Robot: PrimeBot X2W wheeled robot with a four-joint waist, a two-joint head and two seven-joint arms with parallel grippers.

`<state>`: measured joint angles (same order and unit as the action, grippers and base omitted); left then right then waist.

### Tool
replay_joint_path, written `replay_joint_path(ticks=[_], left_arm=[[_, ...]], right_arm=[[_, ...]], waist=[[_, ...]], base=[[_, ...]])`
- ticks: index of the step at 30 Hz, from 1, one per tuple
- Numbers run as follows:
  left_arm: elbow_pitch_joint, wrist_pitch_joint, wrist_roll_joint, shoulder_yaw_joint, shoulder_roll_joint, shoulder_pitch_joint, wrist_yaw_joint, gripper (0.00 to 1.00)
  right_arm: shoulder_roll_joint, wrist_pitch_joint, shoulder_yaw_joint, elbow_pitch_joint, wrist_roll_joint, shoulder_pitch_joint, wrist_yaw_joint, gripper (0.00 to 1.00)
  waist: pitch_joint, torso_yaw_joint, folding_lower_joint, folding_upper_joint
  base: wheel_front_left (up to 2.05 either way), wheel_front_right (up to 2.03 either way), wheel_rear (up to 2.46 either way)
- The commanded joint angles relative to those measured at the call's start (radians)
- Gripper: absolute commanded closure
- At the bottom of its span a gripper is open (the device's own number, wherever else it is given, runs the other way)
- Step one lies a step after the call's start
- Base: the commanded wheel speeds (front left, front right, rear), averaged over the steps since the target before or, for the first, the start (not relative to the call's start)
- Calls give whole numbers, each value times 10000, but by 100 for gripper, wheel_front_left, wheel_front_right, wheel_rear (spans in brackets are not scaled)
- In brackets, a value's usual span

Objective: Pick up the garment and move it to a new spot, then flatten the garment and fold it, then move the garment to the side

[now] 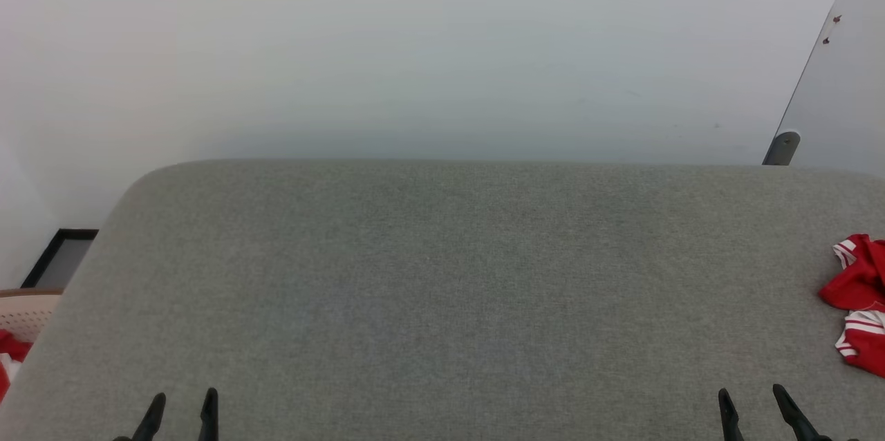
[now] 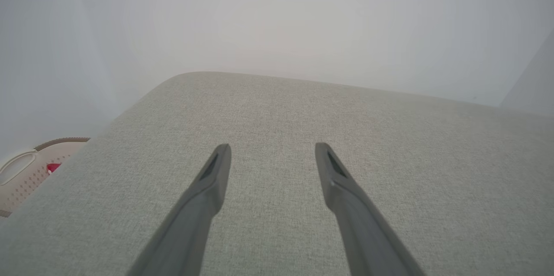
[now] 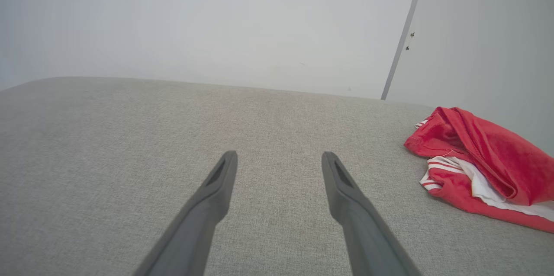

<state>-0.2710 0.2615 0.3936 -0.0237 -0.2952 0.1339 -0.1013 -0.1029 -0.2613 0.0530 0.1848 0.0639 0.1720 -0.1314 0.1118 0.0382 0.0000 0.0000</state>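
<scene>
A crumpled red-and-white cloth lies on the grey fabric surface.

Soft, diffuse light fills all three views, bright enough that the pale wall washes toward white at the head view's upper left, with a dim bluish shade just above the far edge of the grey cushion. The fabric is evenly lit, its weave sharp in the head view. Both wrist views are hazy and low in contrast, the left gripper looking milky grey and the cushion's edge bowed.

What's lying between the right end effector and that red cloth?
Nothing; bare grey cushion separates right end effector and red cloth, per right wrist view.
</scene>
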Motion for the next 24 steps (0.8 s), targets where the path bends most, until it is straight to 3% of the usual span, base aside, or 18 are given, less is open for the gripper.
replay_joint_path(ticks=[1,24], left_arm=[[-21,37,-103,-53,41,69,-64,0],[-164,37,-172,-135,332,130,-274,0]], right_arm=[[42,-38,-16,-82,-10,98,15,0],[25,-38,-175,-492,-207,362,15,0]], waist=[[5,-12,0,0],[13,-69,0,0]], base=[[0,0,0],[0,0,0]])
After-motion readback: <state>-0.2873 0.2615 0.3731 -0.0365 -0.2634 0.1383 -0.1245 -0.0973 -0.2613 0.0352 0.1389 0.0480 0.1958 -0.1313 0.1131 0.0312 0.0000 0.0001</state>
